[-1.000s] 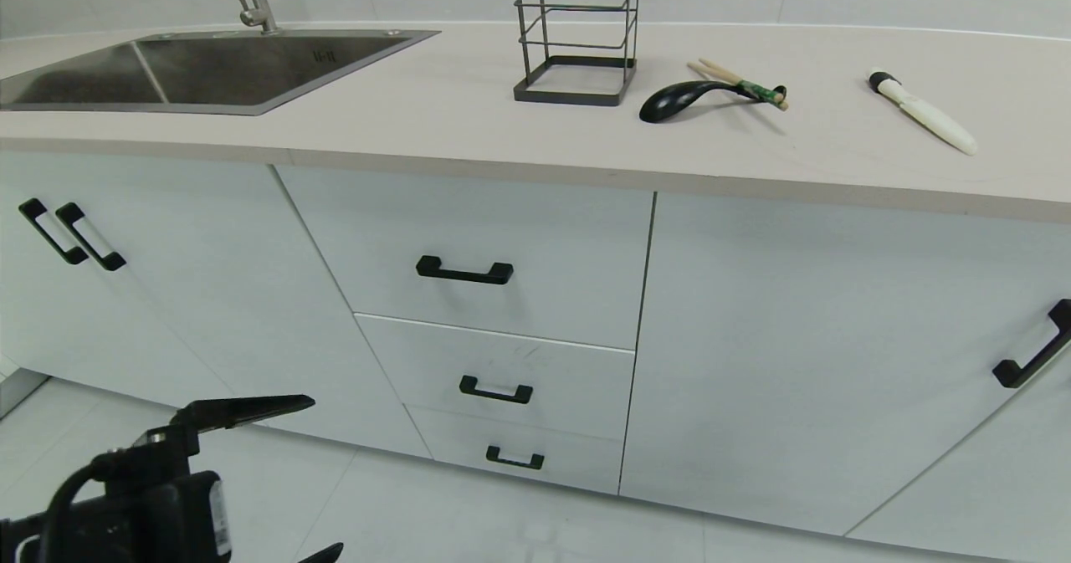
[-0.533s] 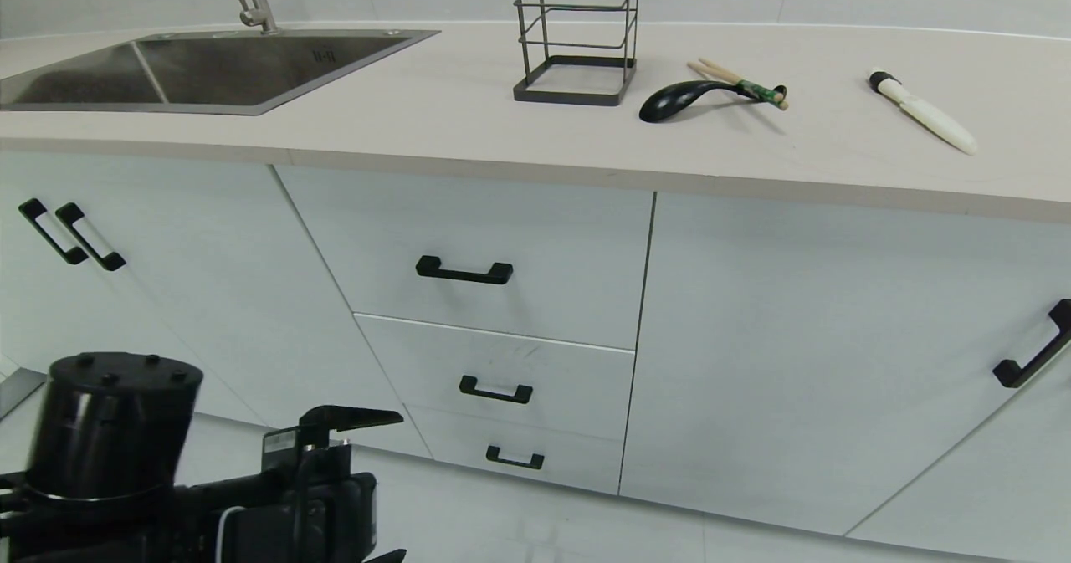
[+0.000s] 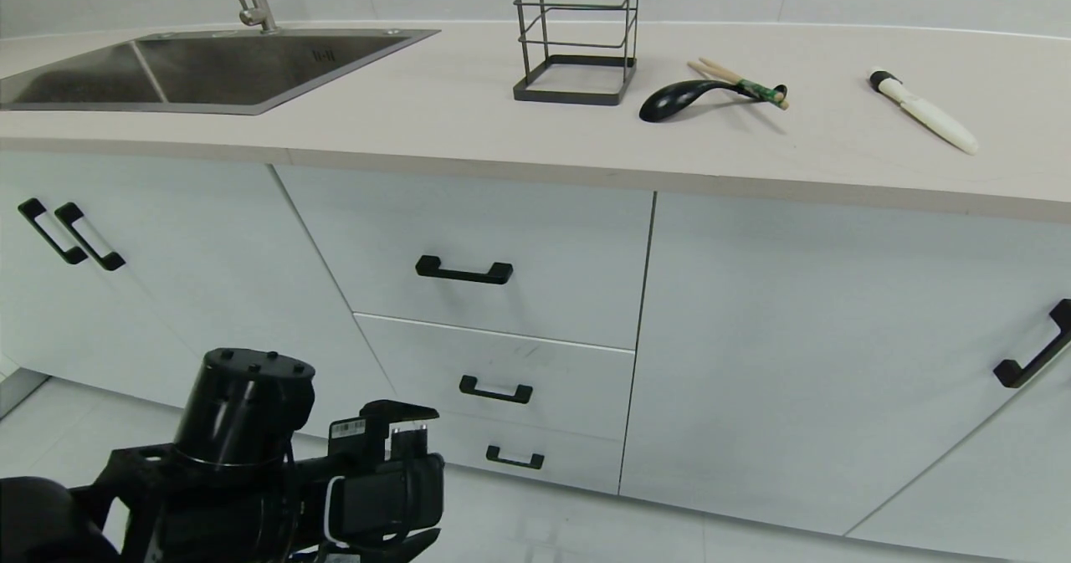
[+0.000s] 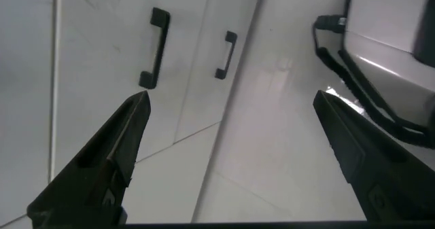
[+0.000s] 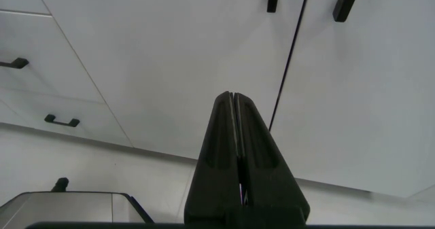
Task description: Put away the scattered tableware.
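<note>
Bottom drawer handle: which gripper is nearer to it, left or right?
Left. The left gripper is low, just left of the handle; the right gripper faces the doors, with that handle farther off.

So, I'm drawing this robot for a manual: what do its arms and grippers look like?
The left arm is glossy black, with a bolted cylindrical joint, a white label and a pale cable. The left gripper and right gripper have black tapering fingers.
</note>
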Motion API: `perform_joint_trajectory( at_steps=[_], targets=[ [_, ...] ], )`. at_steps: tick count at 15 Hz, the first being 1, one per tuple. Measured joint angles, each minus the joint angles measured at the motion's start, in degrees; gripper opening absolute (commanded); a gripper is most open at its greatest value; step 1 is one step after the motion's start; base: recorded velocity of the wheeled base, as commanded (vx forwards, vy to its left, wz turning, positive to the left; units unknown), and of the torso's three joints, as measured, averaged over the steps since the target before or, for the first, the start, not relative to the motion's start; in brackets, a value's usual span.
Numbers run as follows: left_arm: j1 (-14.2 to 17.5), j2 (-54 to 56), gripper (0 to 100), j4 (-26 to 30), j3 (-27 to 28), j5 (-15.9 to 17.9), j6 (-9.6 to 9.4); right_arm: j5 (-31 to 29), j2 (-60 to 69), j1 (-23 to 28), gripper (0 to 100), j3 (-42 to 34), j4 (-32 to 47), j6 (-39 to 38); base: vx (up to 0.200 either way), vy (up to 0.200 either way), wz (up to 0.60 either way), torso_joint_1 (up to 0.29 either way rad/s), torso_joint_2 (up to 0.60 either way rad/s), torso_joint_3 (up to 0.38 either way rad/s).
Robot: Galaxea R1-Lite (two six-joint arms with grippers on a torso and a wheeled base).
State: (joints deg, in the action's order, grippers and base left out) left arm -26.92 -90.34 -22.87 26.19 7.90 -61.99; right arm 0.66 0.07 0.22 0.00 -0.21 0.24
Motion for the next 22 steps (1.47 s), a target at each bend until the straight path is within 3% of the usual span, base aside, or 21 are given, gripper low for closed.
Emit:
perform_joint_trajectory(
  at_steps=[6,11,15,22],
  targets=[
    [0.2,-11.1,100,-11.8,-0.3,-0.4,-0.22,0.0,0.0,0.0,0,0.0,0.0,0.0,0.000,0.000,0.00,0.000,0.00,0.000],
    [0.6,-15.9,100,-13.3,0.0,-1.3,-0.15,0.0,0.0,0.0,0,0.0,0.0,0.0,0.000,0.000,0.00,0.000,0.00,0.000],
    [0.7,-19.5,100,-20.1,0.4,-2.5,0.30,0.0,0.0,0.0,0,0.0,0.0,0.0,0.000,0.000,0.00,0.000,0.00,0.000],
    [1.1,-26.7,100,-20.9,6.7,-2.4,0.38,0.0,0.0,0.0,0,0.0,0.0,0.0,0.000,0.000,0.00,0.000,0.00,0.000]
  ],
)
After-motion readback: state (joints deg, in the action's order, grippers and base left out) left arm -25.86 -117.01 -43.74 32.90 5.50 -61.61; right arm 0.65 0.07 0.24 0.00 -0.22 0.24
